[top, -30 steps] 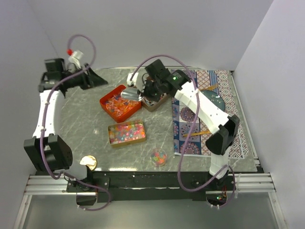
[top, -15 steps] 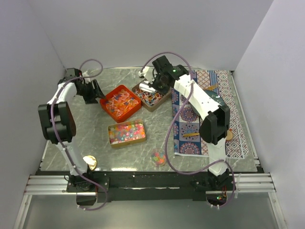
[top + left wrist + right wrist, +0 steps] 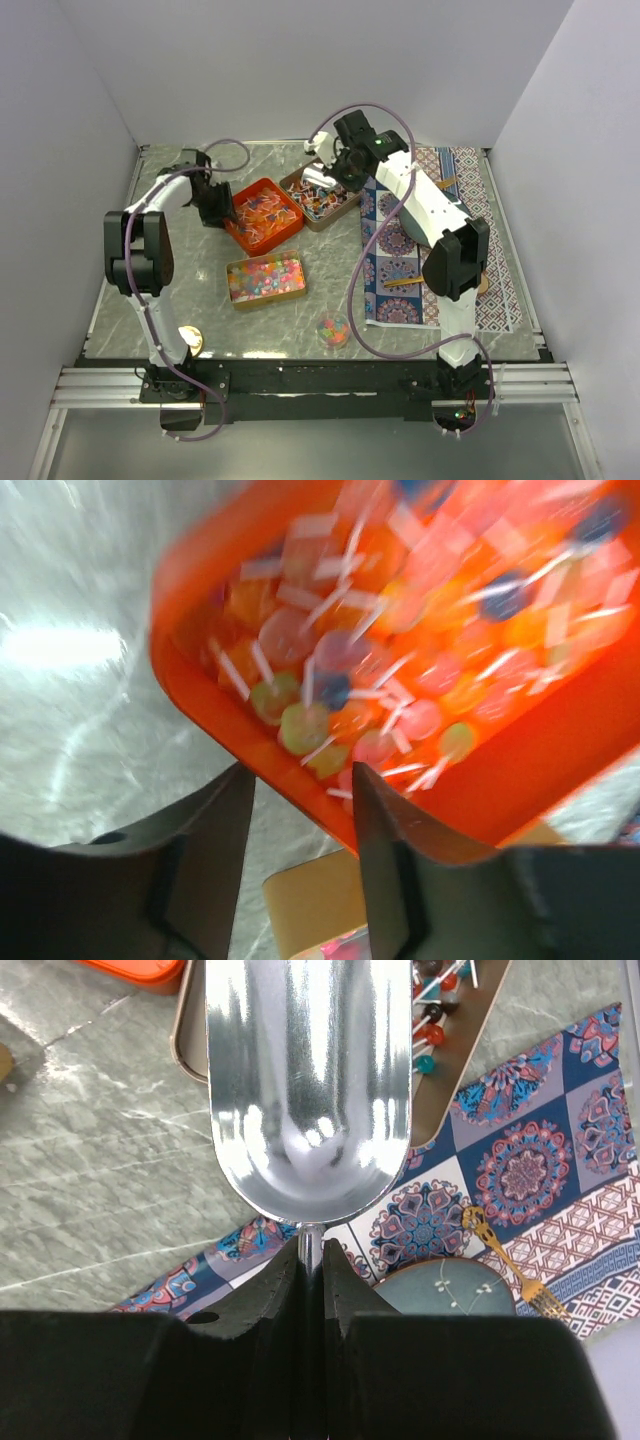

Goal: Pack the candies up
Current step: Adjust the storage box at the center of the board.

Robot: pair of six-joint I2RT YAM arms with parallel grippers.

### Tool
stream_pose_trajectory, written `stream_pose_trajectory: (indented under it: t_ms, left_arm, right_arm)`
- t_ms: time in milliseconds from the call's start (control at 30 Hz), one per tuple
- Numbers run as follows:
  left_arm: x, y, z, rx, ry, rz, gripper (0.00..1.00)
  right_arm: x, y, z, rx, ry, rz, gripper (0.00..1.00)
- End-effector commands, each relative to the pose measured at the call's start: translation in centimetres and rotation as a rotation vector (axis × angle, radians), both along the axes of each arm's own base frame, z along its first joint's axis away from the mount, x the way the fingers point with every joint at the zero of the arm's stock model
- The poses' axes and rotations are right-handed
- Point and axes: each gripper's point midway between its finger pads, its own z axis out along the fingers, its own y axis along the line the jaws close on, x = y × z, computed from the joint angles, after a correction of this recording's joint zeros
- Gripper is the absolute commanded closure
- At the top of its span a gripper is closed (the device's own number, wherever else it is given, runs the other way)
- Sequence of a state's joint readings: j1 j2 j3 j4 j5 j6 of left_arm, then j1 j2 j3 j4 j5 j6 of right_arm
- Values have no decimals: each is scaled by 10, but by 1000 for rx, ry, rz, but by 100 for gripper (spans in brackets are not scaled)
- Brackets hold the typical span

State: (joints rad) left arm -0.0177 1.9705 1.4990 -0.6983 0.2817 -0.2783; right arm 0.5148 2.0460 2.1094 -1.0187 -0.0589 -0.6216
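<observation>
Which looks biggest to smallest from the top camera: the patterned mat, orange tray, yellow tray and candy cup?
1. patterned mat
2. orange tray and yellow tray, about alike
3. candy cup

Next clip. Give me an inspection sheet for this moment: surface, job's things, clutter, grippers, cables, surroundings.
Surface: grey marbled table, with a patterned mat on its right part.
Job's things: lollipops in the orange tray and the tan tray; bead-like candies in the yellow tray; small clear cup of candies near the front.
Clutter: teal plate and gold fork on the mat; gold round object by the left base.
Grippers: left gripper open, fingers either side of the orange tray's rim; right gripper shut on the empty metal scoop.
Cables: purple cables loop along both arms.
Surroundings: white walls; metal rail in front.
</observation>
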Motion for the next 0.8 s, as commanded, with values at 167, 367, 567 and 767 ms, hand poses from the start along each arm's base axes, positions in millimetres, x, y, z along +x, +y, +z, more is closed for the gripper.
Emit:
stream_pose_trajectory:
  t_ms: [167,367,567,767]
  left_arm:
    - [-25,9,-17,71,79,-15,71]
    - [-36,11,-25,104,109,-81,90]
    - [-37,-9,-14,47,68,-119,91]
    - [-39,-50,3,6,33,-219,83]
  right_arm:
    - [-7,7,40,57,-69,14,100]
    - [-24,9,32,18,-48,89,100]
    - [-48,22,43,-119,-121,310,100]
    - [-74,46,34,-278,-156,540,100]
